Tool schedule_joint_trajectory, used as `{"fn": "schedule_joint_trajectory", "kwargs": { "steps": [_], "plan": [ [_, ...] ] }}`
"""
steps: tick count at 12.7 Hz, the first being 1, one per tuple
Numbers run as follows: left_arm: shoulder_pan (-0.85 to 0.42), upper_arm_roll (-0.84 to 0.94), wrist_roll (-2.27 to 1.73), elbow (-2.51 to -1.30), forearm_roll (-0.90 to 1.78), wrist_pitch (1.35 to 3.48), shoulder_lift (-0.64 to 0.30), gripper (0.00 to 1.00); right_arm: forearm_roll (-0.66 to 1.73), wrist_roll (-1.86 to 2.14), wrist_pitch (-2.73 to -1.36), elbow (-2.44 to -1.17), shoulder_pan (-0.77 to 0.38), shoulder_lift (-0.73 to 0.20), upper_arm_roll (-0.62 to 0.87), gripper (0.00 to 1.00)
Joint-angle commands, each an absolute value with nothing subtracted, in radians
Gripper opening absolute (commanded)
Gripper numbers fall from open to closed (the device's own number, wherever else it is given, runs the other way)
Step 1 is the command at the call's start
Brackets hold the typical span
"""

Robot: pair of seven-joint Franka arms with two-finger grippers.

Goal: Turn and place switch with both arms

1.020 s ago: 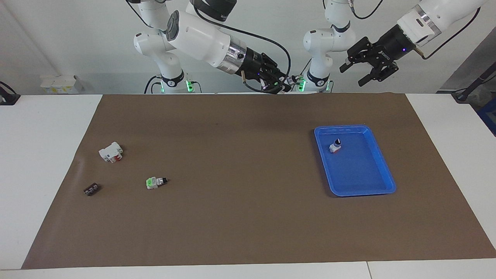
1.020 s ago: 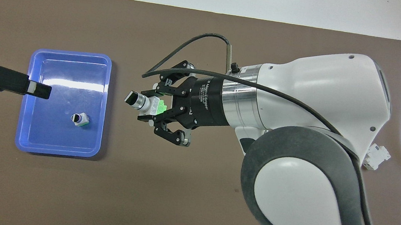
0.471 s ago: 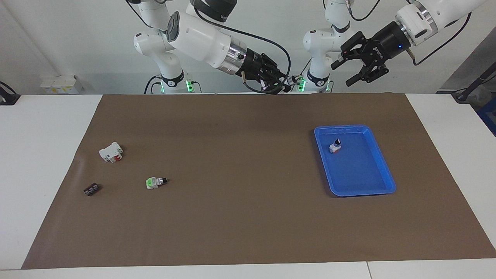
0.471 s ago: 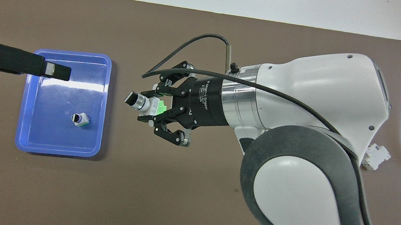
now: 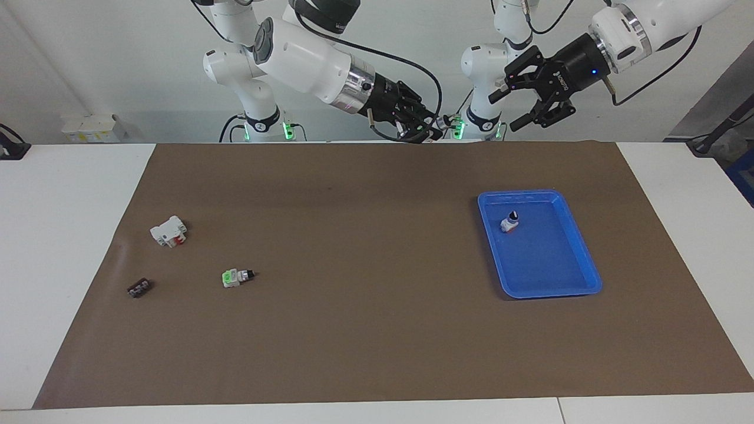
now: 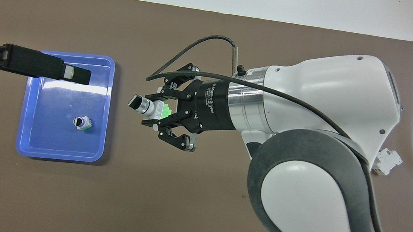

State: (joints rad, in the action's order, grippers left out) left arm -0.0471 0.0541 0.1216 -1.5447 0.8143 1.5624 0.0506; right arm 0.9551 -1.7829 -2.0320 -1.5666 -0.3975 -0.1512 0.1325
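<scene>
Overhead, 2 white robot arms work above a brown mat with a blue tray.

Right gripper reaches slanting down over the mat beside the tray, pinching the switch by its green end, black knob pointing toward the tray. Left gripper hangs raised, fingers spread; overhead it covers part of the tray's left rim. Only the facing view shows a second green switch lying on the mat, well apart from the tray.
</scene>
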Motion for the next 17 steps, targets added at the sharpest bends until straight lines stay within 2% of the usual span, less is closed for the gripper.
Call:
{"fn": "schedule_joint_trajectory", "kwargs": {
  "steps": [1, 3, 4, 5, 7, 8, 9, 17],
  "plan": [
    [-0.118, 0.048, 0.129, -1.641, 0.839, 1.65, 0.1, 0.78, 0.936, -1.816, -2.008, -1.539, -0.385, -0.164, 0.141, 0.0],
    [-0.167, 0.046, 0.126, -1.701, 0.839, 1.758, 0.126, 0.76, 0.936, -1.815, -2.008, -1.54, -0.385, -0.164, 0.141, 0.0],
    [-0.173, 0.046, 0.126, -1.712, 0.839, 1.756, 0.13, 0.65, 0.936, -1.815, -2.008, -1.54, -0.385, -0.164, 0.141, 0.0],
    [-0.173, 0.048, 0.126, -1.712, 0.839, 1.746, 0.13, 0.6, 0.936, -1.815, -2.006, -1.54, -0.385, -0.164, 0.141, 0.0],
    [-0.176, 0.051, 0.127, -1.712, 0.839, 1.727, 0.133, 0.59, 0.936, -1.815, -2.008, -1.542, -0.385, -0.164, 0.141, 0.0],
    [-0.175, 0.055, 0.127, -1.71, 0.839, 1.717, 0.133, 0.54, 0.936, -1.816, -2.006, -1.542, -0.385, -0.164, 0.141, 0.0],
    [-0.175, 0.055, 0.127, -1.709, 0.841, 1.707, 0.133, 0.45, 0.936, -1.816, -2.006, -1.542, -0.385, -0.164, 0.141, 0.0],
    [-0.175, 0.071, 0.13, -1.727, 0.839, 1.704, 0.143, 0.42, 0.936, -1.816, -2.006, -1.542, -0.385, -0.164, 0.141, 0.0]
  ]
}}
